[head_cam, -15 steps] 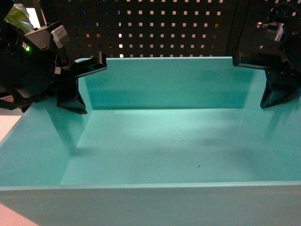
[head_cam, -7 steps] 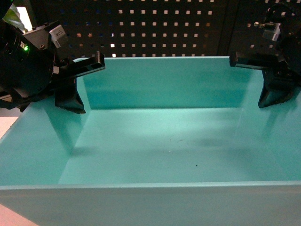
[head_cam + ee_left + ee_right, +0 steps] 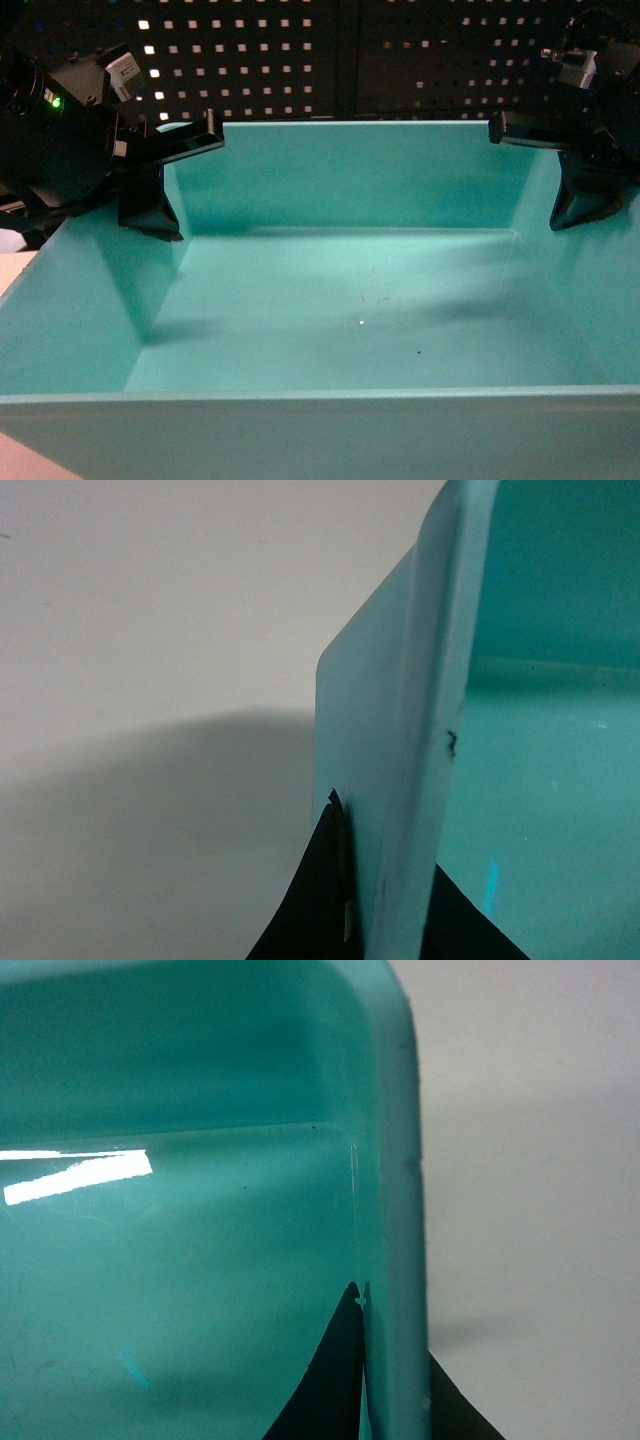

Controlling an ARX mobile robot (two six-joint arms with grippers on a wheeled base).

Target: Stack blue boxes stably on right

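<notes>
One light turquoise blue box (image 3: 350,180) fills the head view, held up close to the camera with its open top facing me and nothing inside. My left gripper (image 3: 180,180) is shut on its left wall near the far corner, one finger inside and one outside. My right gripper (image 3: 545,170) is shut on the right wall in the same way. The left wrist view shows the left gripper (image 3: 395,900) pinching the thin rim of the blue box (image 3: 420,700). The right wrist view shows the right gripper (image 3: 395,1380) clamped on the blue box (image 3: 200,1260) by its rounded corner. No other blue box shows.
A black pegboard (image 3: 300,60) with small lit holes stands behind the box. A pale flat surface (image 3: 150,630) lies below the box on the left side, and the same pale surface (image 3: 530,1160) shows on the right. A pinkish strip (image 3: 15,265) shows at the left edge.
The pegboard behind has slid sideways across the head view and its lit holes have shifted. The box and both grippers keep almost the same place, both still clamped.
</notes>
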